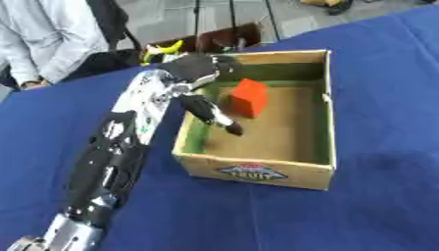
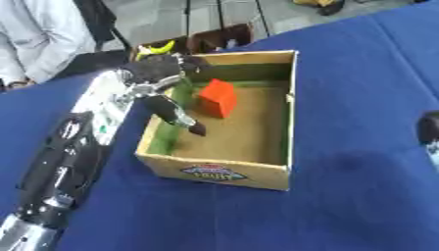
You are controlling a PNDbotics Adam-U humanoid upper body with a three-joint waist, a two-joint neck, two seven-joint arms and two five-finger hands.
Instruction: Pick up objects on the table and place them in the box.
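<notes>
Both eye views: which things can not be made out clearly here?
- Printed label on the cardboard box front: too blurred to read in either view.
- Right hand: cut off by the right eye view's right edge; fingers unseen.
- Red block underside: hidden, so contact with the box floor is unclear.
- Left hand fingers beyond the box rim: blurred.

Matt cardboard box (image 1: 257, 172), blue cloth table (image 1: 377, 206), seemingly matt orange block (image 1: 249, 98)
</notes>
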